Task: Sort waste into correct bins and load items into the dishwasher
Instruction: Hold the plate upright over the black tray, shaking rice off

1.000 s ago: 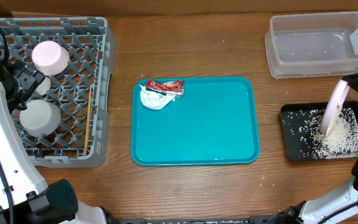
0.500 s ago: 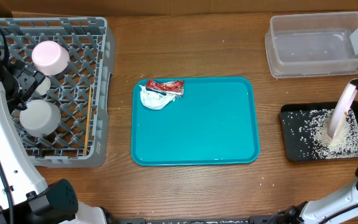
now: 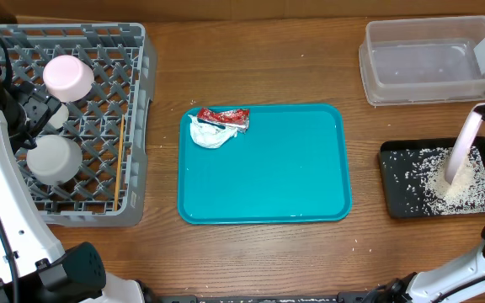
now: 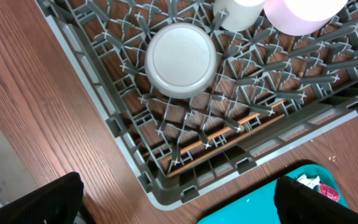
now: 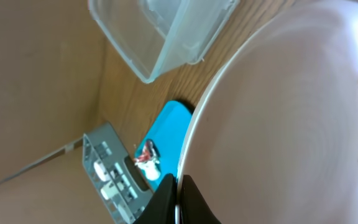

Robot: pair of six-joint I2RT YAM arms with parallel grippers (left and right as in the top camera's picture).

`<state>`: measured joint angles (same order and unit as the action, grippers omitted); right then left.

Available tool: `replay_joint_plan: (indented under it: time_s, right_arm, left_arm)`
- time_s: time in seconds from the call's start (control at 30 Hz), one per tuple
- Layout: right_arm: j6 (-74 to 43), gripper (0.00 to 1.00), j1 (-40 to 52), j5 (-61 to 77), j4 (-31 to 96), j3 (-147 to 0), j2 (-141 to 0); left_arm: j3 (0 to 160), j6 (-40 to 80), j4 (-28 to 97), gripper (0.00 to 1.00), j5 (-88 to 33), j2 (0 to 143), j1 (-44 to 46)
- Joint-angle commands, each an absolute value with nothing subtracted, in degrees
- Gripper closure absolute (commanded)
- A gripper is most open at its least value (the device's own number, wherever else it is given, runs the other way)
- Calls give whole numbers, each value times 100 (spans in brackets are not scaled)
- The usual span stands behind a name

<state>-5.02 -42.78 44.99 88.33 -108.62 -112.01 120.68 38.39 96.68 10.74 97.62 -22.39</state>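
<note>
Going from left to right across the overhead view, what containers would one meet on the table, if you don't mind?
grey dish rack → teal tray → clear plastic tub → black tray

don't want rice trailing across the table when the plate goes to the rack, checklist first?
1. right gripper, jaws shut on plate rim: ok
2. rice lies in black tray: ok
3. plate face bare, by the right wrist view: not ok, rice still on it
4. left gripper, jaws open, over rack: ok
5. free slot in rack wide enough for plate: cannot tell
6. napkin and packet binned: not ok, both on teal tray
</note>
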Motion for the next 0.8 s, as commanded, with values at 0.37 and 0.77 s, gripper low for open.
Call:
replay_joint_plan:
  time_s: [0.37,0.77]
  right_arm:
    - [-403,96,-4303,4650,8803,-10831,-11102]
    - [-725,96,-4305,4318,8772,-10831,-11102]
  left_arm:
    - [12092,3728,9679,0,1090,9815,-2244]
    - [12092,3728,9679,0,1090,9815,-2244]
